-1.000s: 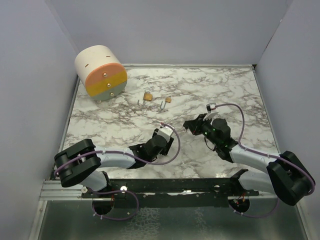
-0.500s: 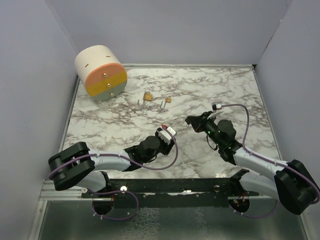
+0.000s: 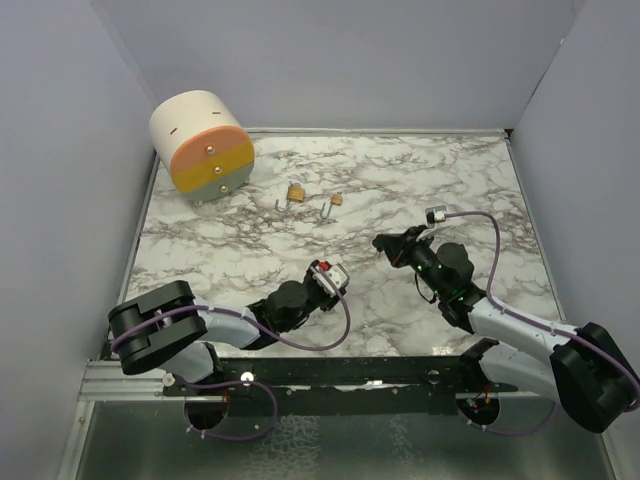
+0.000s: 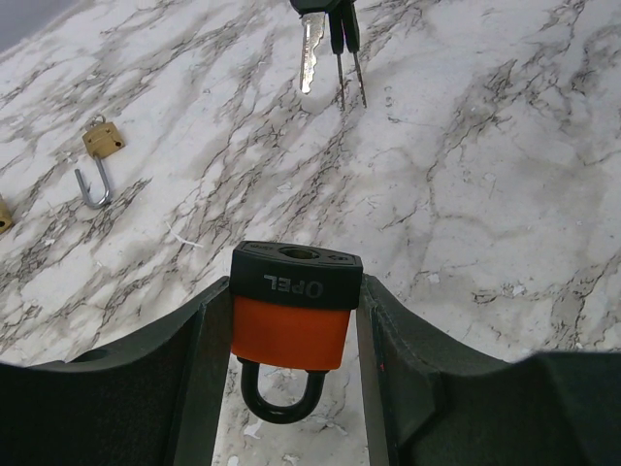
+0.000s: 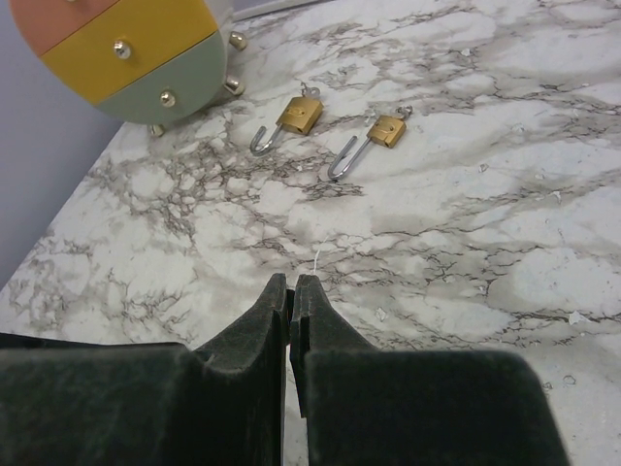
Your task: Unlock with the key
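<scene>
Lighting's bright and really even, looks like soft light from overhead. In the top view the tabletop (image 3: 450, 170) has no hot spots, just a faint fuzzy shadow under the left arm (image 3: 225, 322); the strip at 6 o'clock is dimmer. Left wrist cam: the orange padlock (image 4: 291, 325) is crisp with readable lettering, the key (image 4: 309, 53) at 12 o'clock is sharp too, and the left jaws at 6 o'clock go near-black. Right wrist cam: the right jaws at 6 o'clock are a dark, slightly soft mass, while the brass padlocks (image 5: 300, 115) at 12 o'clock are in focus with small shadows.
</scene>
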